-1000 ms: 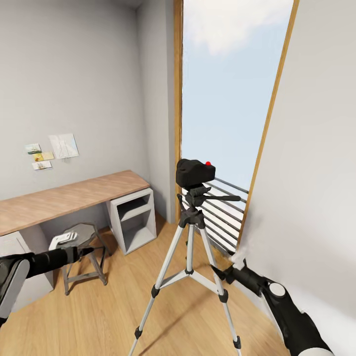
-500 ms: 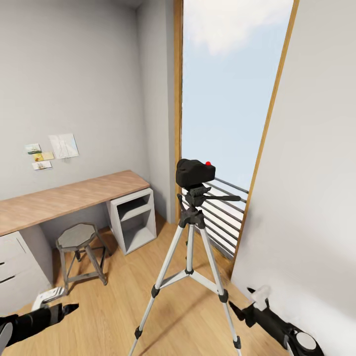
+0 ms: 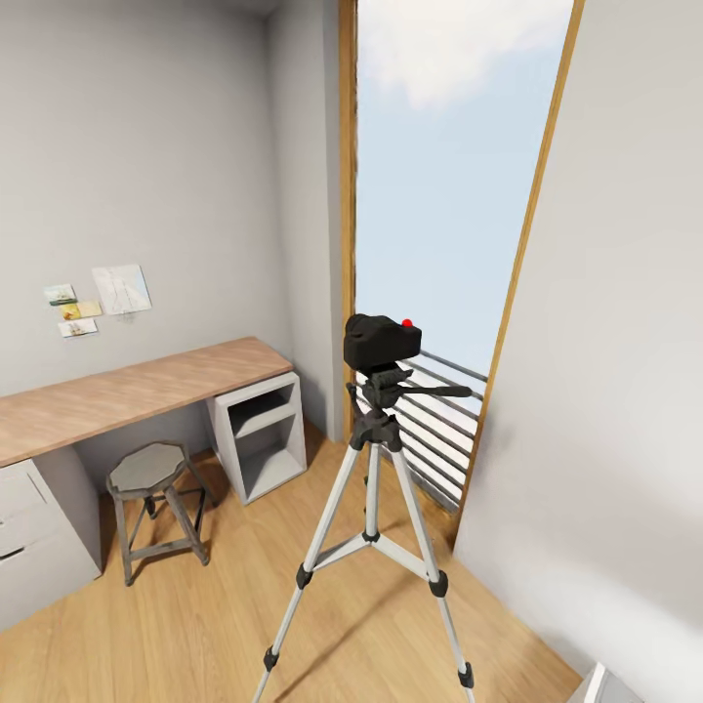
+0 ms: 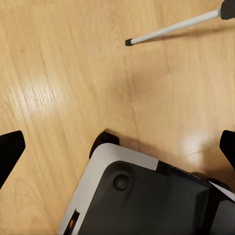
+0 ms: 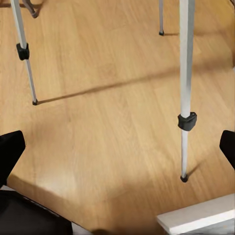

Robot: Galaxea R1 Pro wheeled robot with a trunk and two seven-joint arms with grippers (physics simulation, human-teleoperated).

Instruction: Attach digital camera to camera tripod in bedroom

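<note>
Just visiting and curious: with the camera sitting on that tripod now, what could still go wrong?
The robot's base sits close to a leg of the camera tripod; rolling or turning might nudge it and topple the digital camera. Both grippers, left and right, hang open near the legs, so a swing could clip one.

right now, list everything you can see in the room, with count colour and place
digital camera: 1, matte black with a red dot, on top of the tripod head
camera tripod: 1, silver legs, black joints, on the wood floor by the window
window: 1, wood-framed, railing at its foot
desk: 1, wood top, grey body, along the wall
stool: 1, grey, at the desk
papers: a few, pale, on the wall
left gripper: open, black fingertips, above the floor
right gripper: open, near the tripod legs
</note>
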